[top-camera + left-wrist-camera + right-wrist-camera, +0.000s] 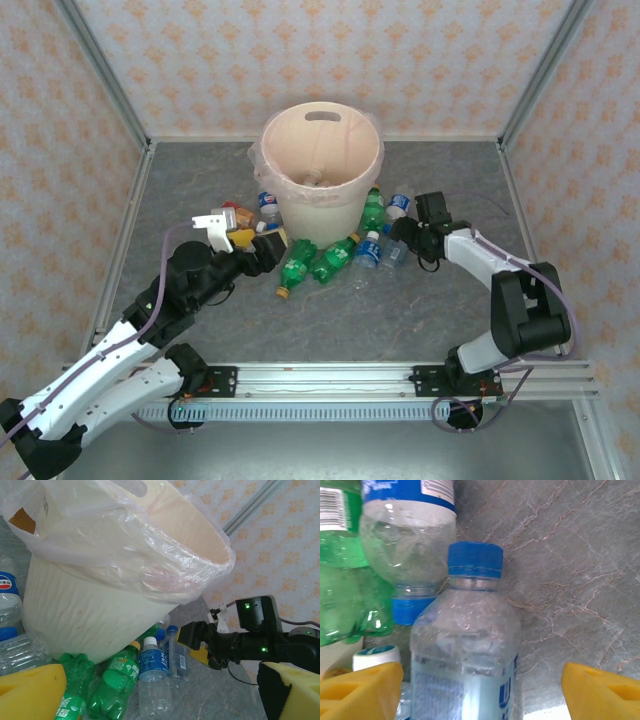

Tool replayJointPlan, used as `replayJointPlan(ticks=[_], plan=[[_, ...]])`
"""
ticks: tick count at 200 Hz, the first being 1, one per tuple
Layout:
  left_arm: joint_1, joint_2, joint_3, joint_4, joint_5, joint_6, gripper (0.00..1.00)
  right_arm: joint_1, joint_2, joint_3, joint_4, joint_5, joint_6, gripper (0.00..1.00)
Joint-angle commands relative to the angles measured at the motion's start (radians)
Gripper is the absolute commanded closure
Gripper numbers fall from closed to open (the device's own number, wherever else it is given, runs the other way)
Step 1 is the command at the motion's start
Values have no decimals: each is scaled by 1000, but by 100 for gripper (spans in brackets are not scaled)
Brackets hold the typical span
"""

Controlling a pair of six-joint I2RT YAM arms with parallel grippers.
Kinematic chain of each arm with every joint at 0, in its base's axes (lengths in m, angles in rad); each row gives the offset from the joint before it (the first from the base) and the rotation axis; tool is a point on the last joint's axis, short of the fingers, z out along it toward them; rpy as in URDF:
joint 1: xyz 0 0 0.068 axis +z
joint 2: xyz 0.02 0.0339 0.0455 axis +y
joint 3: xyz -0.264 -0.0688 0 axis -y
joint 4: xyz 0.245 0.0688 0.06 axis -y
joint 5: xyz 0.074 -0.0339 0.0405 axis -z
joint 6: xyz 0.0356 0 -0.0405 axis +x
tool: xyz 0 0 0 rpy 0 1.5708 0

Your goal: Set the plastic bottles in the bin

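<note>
On grey marbled worktop, peach patterned walls on three sides. Bin upright at centre rear, clear liner over its rim. Plastic bottles, green and clear, lie clustered against the bin's near side. Left arm reaches in from near left; left tool wide open, empty, just beside the bin. Right arm bent inward; right tool open, its pads either side of a clear blue-capped bottle, right pad apart from it.

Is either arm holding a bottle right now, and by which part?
Nothing is held. The right gripper stands open astride the body of a clear blue-capped bottle, gap visible; the left gripper is open, empty.
</note>
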Motion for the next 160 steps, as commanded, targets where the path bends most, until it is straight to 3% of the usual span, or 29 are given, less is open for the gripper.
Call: replayJointPlan(ticks=[1,98,160], plan=[[-5,-27,-9,-8,17,-15,1,-3,22,24,18,-2,6,19],[-5,-46,-21,-17,11,-15,1,0,91,27,3,17,-32,15],[-5,-47,-33,-18,6,-13,1,6,99,46,-52,119,-84,33]])
